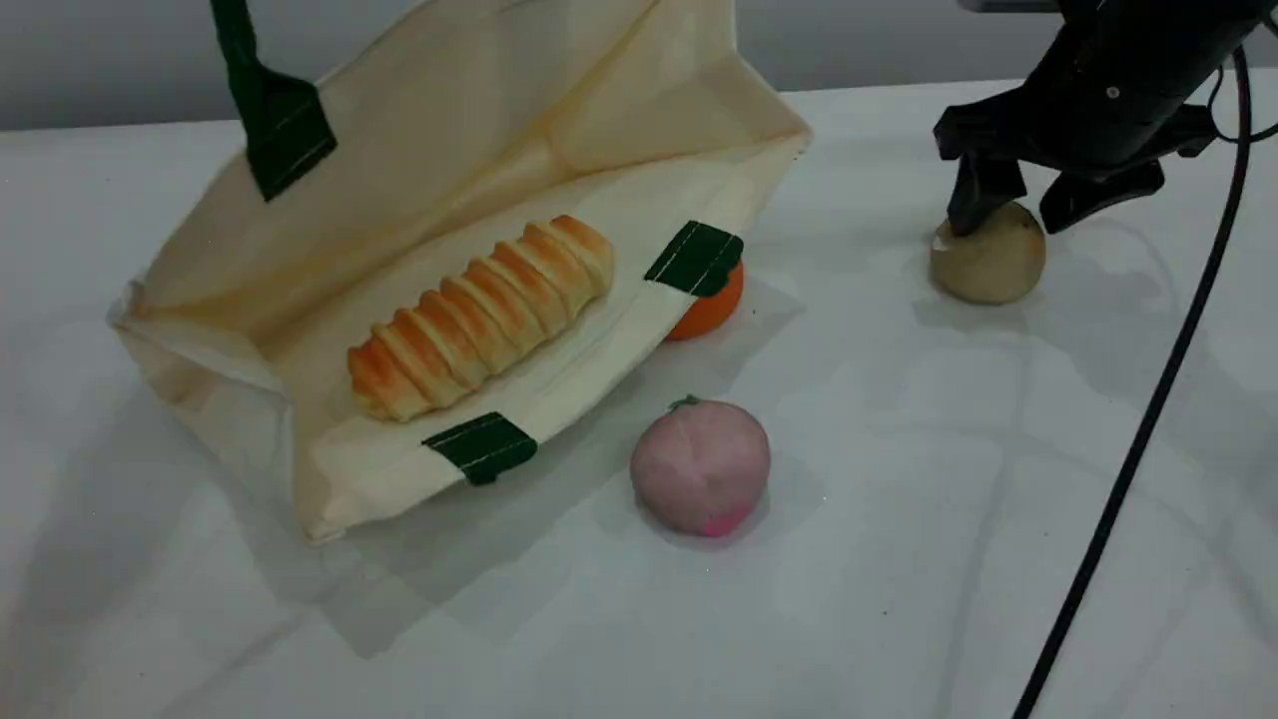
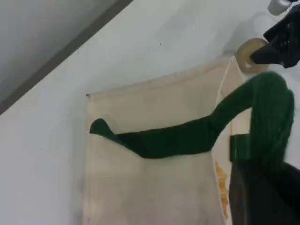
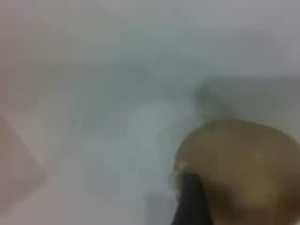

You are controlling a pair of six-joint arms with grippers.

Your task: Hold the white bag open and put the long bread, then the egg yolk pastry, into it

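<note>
The white bag [image 1: 479, 130] lies on its side on the white worktop [image 1: 899, 599] with its mouth wide open. The left gripper [image 2: 262, 197] is pressed together on the bag's green handle [image 2: 187, 138] and holds the top side of the bag up. The long bread [image 1: 479, 318] lies inside the bag, on the bottom side, between two green patches at the rim. An orange fruit [image 1: 711, 305] sits just beside the bag, and the rim hides part of it. A pink ball [image 1: 699, 467] with a tiny green bit on top sits on the worktop near the bag's mouth. The egg yolk pastry [image 1: 988, 262] is on the worktop, well apart from the bag, over on the right. The right gripper [image 1: 1008, 225] is right above it with its fingers spread apart. One finger touches the top of the pastry and the other is just beside it. The right wrist view is blurry, but it shows a dark fingertip [image 3: 192, 201] against the pastry. A black cable [image 1: 1148, 419] hangs down across the right side.
</note>
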